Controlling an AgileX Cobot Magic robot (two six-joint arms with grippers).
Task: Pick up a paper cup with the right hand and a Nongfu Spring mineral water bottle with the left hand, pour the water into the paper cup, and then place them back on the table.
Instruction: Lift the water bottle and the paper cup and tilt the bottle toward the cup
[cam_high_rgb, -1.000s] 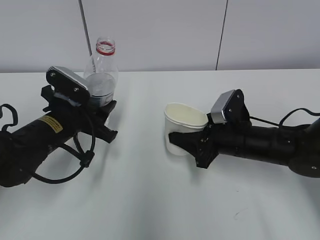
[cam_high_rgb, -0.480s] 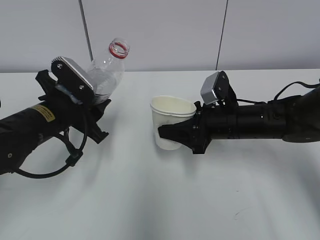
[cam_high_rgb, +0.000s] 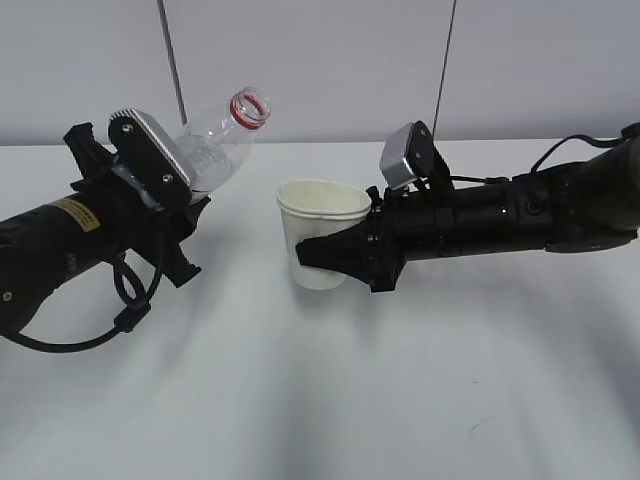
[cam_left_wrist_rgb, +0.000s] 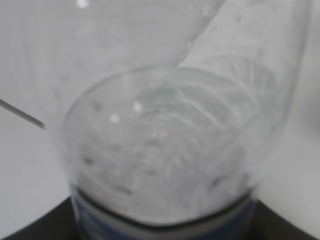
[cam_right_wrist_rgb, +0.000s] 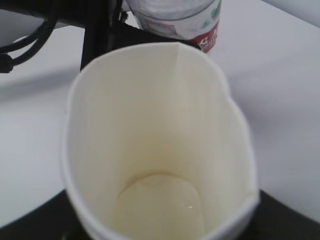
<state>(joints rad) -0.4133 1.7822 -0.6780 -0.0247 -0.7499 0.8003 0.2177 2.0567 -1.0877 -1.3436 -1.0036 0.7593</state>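
Observation:
My left gripper (cam_high_rgb: 192, 205), with the yellow sticker, is shut on the Nongfu Spring bottle (cam_high_rgb: 222, 140) and holds it off the table, tilted right, its open red-ringed mouth pointing toward the cup. The bottle fills the left wrist view (cam_left_wrist_rgb: 160, 150); I cannot make out the water level. My right gripper (cam_high_rgb: 322, 255) is shut on the off-white paper cup (cam_high_rgb: 320, 225), upright and squeezed slightly oval, right of and below the bottle's mouth. In the right wrist view the cup (cam_right_wrist_rgb: 150, 125) looks almost empty, with a small glint at its bottom, and the bottle's red label (cam_right_wrist_rgb: 202, 27) shows just beyond it.
The white table (cam_high_rgb: 300, 400) has a small dark scuff mark (cam_high_rgb: 478, 427) at the front right. A black cable loop (cam_high_rgb: 120, 315) hangs under the left arm. A grey panelled wall stands behind the table.
Both arms have risen and the right one has moved toward the middle. The bottle has gone from upright to tilted right. The cup has moved left, toward the bottle's mouth.

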